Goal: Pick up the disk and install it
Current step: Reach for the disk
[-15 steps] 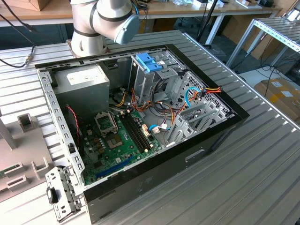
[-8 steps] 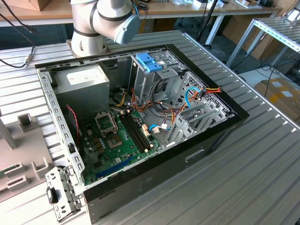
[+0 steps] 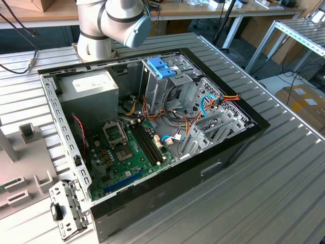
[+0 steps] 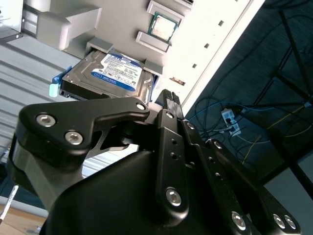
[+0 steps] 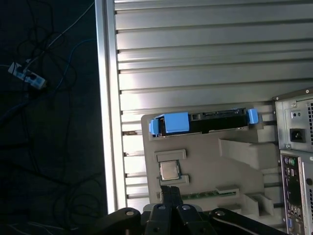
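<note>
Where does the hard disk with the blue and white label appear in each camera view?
Second wrist view: the dark metal hard disk, blue-and-white label facing sideways, stands on its edge in the grey moulded tray.
First wrist view: the disk shows edge-on between blue clips along that tray's edge.
Exterior view: the shared landmark, the tray, sits at the exterior view's left.

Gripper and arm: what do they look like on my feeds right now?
The gripper is matte black, built from flat angular link plates studded with silver screw heads. It narrows to slim black fingers. In the exterior view the arm is rounded silver-grey tubing with a pale blue cap on its joint.
</note>
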Action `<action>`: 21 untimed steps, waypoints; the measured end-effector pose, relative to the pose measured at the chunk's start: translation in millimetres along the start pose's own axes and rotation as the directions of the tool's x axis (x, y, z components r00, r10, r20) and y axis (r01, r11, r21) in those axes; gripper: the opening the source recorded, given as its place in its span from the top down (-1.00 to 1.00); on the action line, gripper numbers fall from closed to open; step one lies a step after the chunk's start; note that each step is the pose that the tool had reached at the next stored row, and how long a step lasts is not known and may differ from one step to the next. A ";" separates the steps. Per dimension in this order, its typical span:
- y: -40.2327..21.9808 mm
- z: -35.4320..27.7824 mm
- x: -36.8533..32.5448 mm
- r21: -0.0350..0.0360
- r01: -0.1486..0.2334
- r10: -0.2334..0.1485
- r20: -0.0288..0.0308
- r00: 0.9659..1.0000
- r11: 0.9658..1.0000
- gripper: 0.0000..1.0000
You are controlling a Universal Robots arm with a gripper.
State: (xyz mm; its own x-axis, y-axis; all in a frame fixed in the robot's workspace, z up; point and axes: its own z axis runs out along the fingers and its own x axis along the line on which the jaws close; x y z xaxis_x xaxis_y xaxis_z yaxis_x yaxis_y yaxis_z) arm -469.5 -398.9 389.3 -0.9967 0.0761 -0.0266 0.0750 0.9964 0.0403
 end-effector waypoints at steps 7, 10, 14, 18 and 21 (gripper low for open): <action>2.4 3.7 -20.8 0.004 0.000 0.000 0.000 1.000 1.000 0.79; 4.2 9.0 -45.4 0.008 0.000 0.000 -0.004 1.000 1.000 0.79; 16.8 12.2 -57.4 0.019 0.000 0.000 -0.005 1.000 1.000 0.79; 20.0 12.2 -56.4 0.019 0.000 0.000 -0.005 1.000 1.000 0.79; 20.1 12.2 -56.2 0.019 0.000 0.000 -0.005 1.000 1.000 0.79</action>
State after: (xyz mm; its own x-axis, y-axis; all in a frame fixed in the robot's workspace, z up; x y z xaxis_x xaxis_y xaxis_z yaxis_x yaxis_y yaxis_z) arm -411.6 -382.8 379.4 -0.9969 0.0757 -0.0218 0.0752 0.9969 0.0213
